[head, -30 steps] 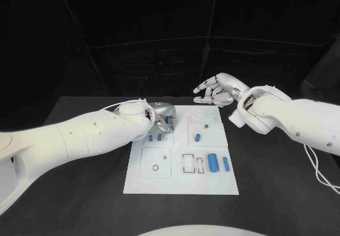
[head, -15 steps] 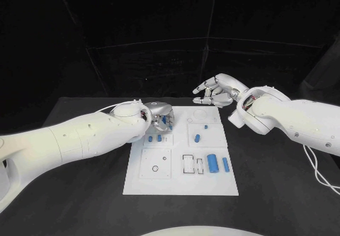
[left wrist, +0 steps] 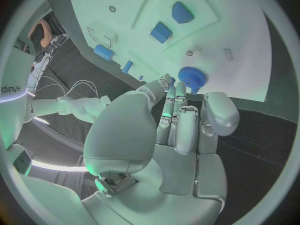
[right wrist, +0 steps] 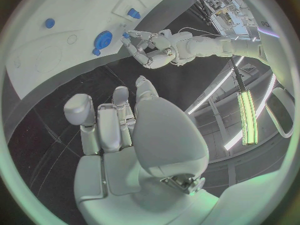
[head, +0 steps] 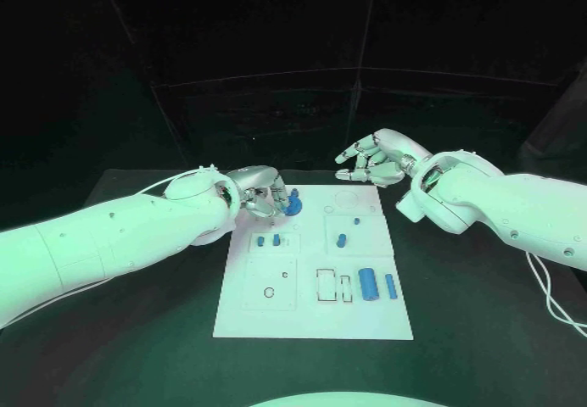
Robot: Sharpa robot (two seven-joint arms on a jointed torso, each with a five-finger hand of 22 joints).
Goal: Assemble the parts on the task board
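Observation:
The white task board (head: 318, 318) lies in the middle of the table. A blue gear (head: 293, 203) rests near the board's far left corner, and it also shows in the left wrist view as a toothed blue disc (left wrist: 190, 76). My left hand (head: 259, 193) sits just left of the gear with its fingertips (left wrist: 170, 83) at the gear's edge, holding a small blue piece. My right hand (head: 377, 159) hovers above the board's far edge, fingers loosely bent and empty. From the right wrist the gear (right wrist: 104, 37) lies flat beside the left hand (right wrist: 153, 52).
Two small blue pieces (head: 268, 241) stand in a left block, two more (head: 341, 238) in the right block. A large blue cylinder (head: 367, 282) and a thinner one (head: 390, 284) lie at the board's near right. Black table surrounds the board.
My left hand has lifted and shifted a little to the left at the board's far left corner, and the blue gear that was under its fingers now lies uncovered there. The right hand has stayed put.

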